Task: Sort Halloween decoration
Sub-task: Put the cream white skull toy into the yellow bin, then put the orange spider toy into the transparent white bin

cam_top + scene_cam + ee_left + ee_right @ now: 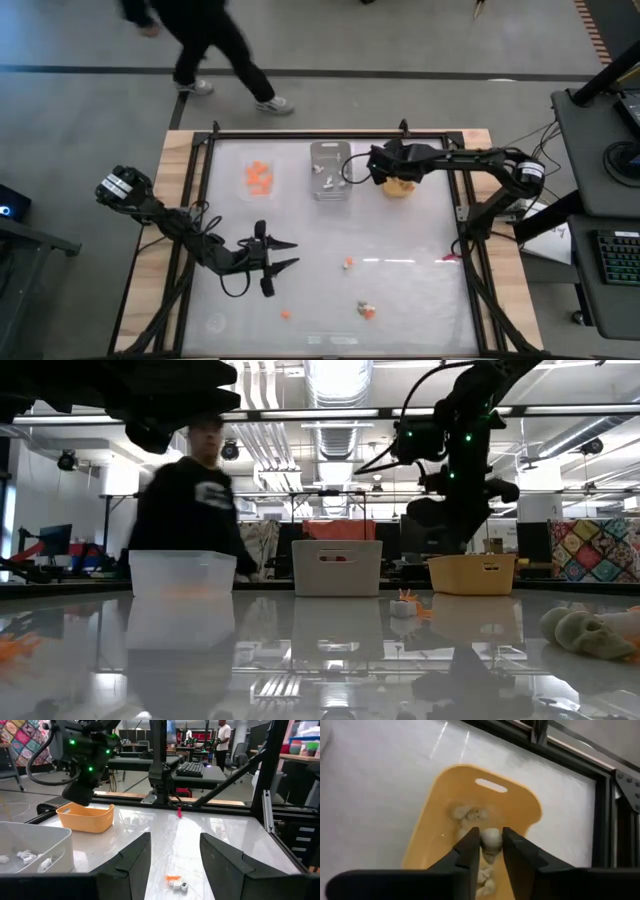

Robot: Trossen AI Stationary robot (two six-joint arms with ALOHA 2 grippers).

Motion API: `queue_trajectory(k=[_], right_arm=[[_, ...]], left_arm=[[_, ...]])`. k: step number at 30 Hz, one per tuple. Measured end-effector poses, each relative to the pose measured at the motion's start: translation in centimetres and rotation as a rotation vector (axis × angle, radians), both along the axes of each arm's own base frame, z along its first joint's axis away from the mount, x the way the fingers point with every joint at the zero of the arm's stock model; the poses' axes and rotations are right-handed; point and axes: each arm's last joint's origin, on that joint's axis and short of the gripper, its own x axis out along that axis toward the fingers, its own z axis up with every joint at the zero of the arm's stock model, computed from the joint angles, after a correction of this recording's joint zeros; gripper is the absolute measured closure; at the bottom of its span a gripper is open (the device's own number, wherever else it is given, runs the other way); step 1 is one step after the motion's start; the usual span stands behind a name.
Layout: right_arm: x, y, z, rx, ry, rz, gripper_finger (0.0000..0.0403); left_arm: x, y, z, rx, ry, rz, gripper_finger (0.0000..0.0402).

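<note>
My right gripper (490, 834) hangs over the orange-yellow tray (400, 188) at the far right, pointing steeply down, with a tan trinket (490, 841) between its fingertips. More tan trinkets (467, 813) lie in that tray. My left gripper (280, 255) stands open and level over the table's near left, empty. An orange-and-white trinket (176, 883) lies on the table ahead of it. Orange trinkets (259, 177) fill the clear tray (262, 196). White ones (30, 856) lie in the grey tray (330, 190). Loose trinkets (367, 311) rest near the front edge. My right gripper pinches the tan trinket by its two sides (483, 840) between the two fingertips. The fingers come from above, slanting down. The trinket is lifted clear, hanging above the inside of the orange-yellow tray.
A person (190, 500) walks past beyond the table's far edge. Black frame rails (300, 133) border the table. A small pink piece (179, 811) lies near the right rail. Two pale skull trinkets (585, 632) sit close to the low camera.
</note>
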Motion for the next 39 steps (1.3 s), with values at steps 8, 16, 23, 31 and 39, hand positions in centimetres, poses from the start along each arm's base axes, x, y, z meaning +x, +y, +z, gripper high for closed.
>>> queue_trajectory(k=[8,16,23,31,39], right_arm=[[0.2,-0.1,0.3,-0.013,-0.023,0.007,0.0263],[2.2,2.3,1.8,0.062,-0.113,0.141,0.0242],[4.6,7.3,4.0,0.05,-0.17,0.344,0.0255],[6.5,15.1,6.0,0.029,-0.284,0.661,0.0266],[6.6,20.6,6.5,0.158,-0.424,0.861,0.0255]], left_arm=[[0.0,0.0,-0.1,-0.002,0.006,0.001,0.0248],[0.0,0.0,-0.6,-0.032,0.046,0.004,0.0248],[0.0,0.0,-0.9,-0.092,0.056,0.009,0.0248],[0.0,0.0,-1.3,-0.151,0.094,0.022,0.0248],[-0.1,0.1,-1.7,-0.188,0.12,0.039,0.0248]])
